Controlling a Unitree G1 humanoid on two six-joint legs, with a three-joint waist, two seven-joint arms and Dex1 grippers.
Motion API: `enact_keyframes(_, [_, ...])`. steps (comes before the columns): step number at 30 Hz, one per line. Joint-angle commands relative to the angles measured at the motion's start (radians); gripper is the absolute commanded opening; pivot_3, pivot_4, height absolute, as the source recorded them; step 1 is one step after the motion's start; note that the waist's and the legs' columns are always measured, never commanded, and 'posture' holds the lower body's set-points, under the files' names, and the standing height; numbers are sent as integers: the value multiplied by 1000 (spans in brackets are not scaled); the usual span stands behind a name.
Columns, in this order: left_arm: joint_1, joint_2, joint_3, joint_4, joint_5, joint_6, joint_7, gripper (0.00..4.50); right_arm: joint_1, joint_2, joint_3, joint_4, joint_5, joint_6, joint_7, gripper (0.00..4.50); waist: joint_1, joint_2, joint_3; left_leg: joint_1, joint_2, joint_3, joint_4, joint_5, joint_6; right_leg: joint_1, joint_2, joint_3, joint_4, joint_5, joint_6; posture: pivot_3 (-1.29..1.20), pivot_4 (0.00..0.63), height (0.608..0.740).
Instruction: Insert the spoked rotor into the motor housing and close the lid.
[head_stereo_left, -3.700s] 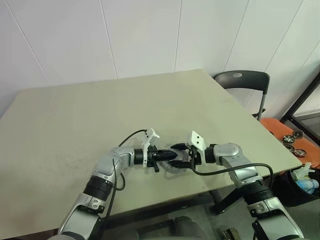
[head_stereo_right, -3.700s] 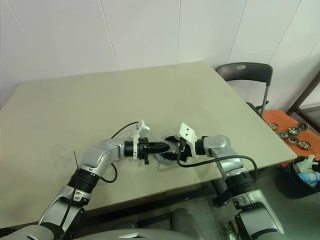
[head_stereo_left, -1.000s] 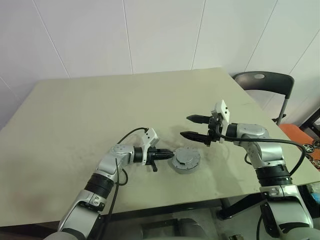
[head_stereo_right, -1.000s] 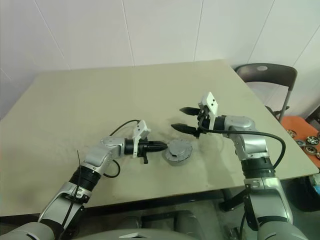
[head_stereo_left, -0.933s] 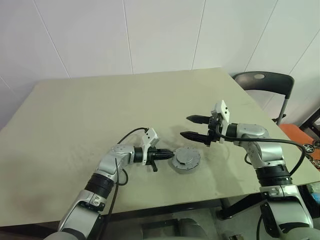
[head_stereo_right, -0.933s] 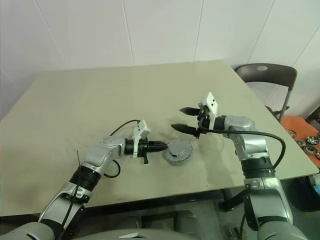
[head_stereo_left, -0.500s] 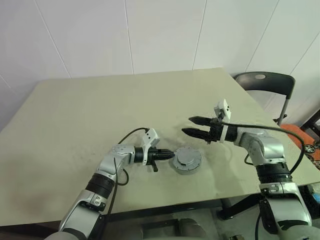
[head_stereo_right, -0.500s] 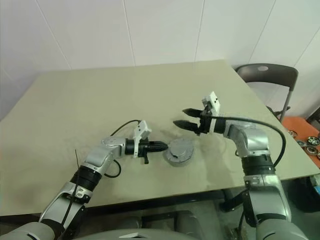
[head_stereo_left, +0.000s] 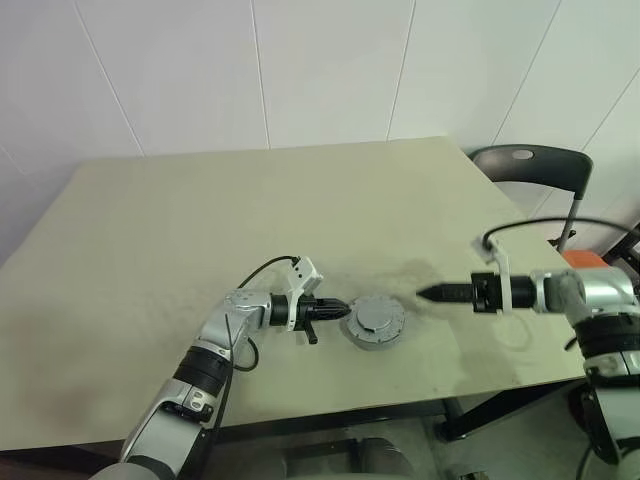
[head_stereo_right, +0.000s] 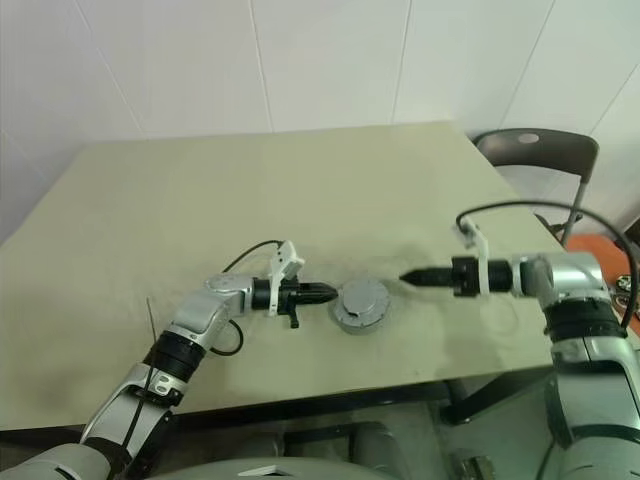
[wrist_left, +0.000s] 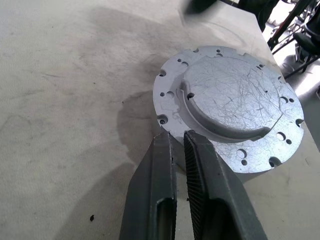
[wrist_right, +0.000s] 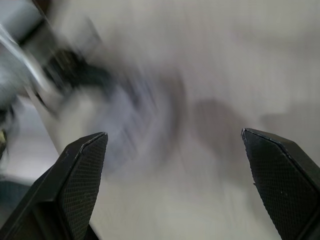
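Note:
A round grey lid (head_stereo_left: 375, 317) with small holes around its edge lies flat on top of the short motor housing (head_stereo_left: 371, 341) near the table's front edge. The wrist view shows the lid (wrist_left: 230, 107) close up. The spoked rotor is hidden. My left gripper (head_stereo_left: 344, 309) is shut and empty. Its tips (wrist_left: 173, 138) rest against the left rim of the lid. My right gripper (head_stereo_left: 422, 293) hovers low over the table to the right of the housing, clear of it and pointing at it. Its fingers (wrist_right: 82, 165) stand wide apart, open, with nothing between them.
The table (head_stereo_left: 200, 230) stretches wide behind and to the left. Its right edge runs close under my right arm. A dark chair (head_stereo_left: 527, 163) stands past the far right corner. Something orange (head_stereo_left: 582, 258) lies beyond the right edge.
My right gripper has swung right and slightly up, away from above the housing, and rolled so its fingers show edge-on. The left gripper has drawn back a little to the left, and the lidded housing has stayed put.

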Motion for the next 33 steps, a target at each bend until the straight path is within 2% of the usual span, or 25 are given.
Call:
enact_keyframes(1, [8, -12, -31, 25, 31, 7, 9, 449, 49, -17, 49, -67, -14, 17, 33, 4474, -3, 2, -2, 0, 0, 1, 0, 0, 0, 2, 0, 1, 0, 0, 1, 0, 0, 740])
enact_keyframes(7, [16, -12, -30, 13, 32, 14, 12, 449, 129, 16, 36, -173, 2, 40, -9, 4474, -5, -2, -5, 3, 1, -2, -1, 0, 1, 8, 1, -2, 0, -1, 3, 0, 0, 740])
enact_keyframes(15, [23, -4, -29, -8, 26, 27, 23, 449, 94, 105, -52, -198, 29, 91, -110, 4474, -15, -9, -9, 5, 2, -1, 2, 0, 1, 10, 1, -2, 2, -1, 2, 0, 0, 740])
enact_keyframes(33, [12, 3, -41, -13, 30, 29, 11, 449, 120, 132, -87, -258, 64, 137, -179, 4474, -14, -9, -9, 5, 2, -1, 1, 0, 1, 9, 2, -2, 4, -1, 2, 0, 0, 740])
